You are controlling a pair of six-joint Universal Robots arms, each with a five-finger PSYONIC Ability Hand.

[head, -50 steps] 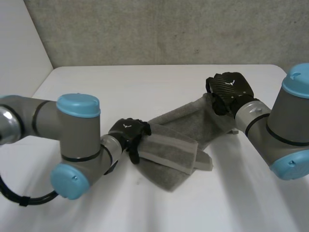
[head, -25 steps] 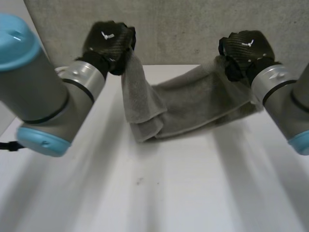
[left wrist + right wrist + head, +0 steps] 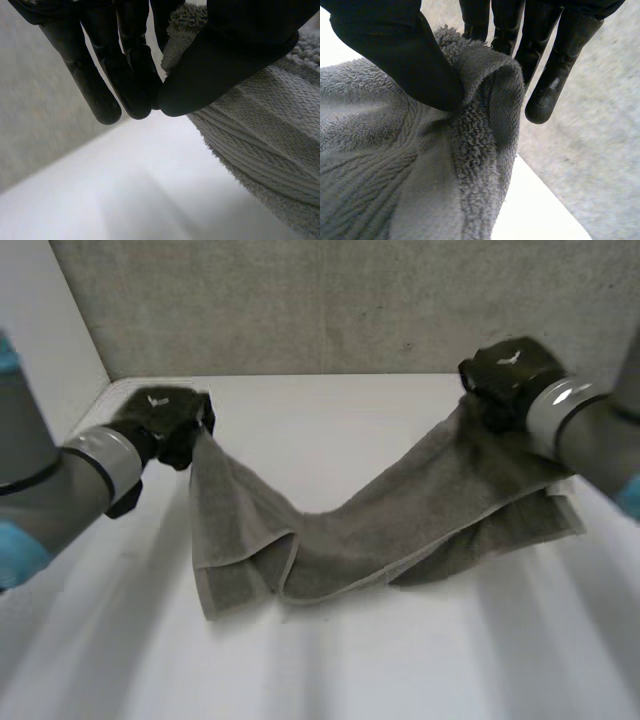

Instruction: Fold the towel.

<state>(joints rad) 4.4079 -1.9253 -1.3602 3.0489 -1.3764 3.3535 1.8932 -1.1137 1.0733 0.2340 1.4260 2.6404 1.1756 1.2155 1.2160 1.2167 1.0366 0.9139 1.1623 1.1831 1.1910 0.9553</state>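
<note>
Left hand (image 3: 160,425) is raised above the left side of the table (image 3: 330,660) and pinches one end of the grey towel (image 3: 400,525). In the left wrist view, the thumb (image 3: 225,55) is closed against the fingers (image 3: 130,75), with a towel edge clamped between them. A ribbed woven band runs across the cloth just beside this grip.

Right hand (image 3: 505,375) is raised near the far right of the table and holds the opposite end. In the right wrist view, its thumb (image 3: 400,60) presses a bunched fold of terry cloth against the fingers (image 3: 510,30).

Towel position: strung between both hands and sagging in the middle. The lowest portion appears to rest on the table between the arms, doubled in loose folds. A grey wall (image 3: 300,300) stands behind the table.
</note>
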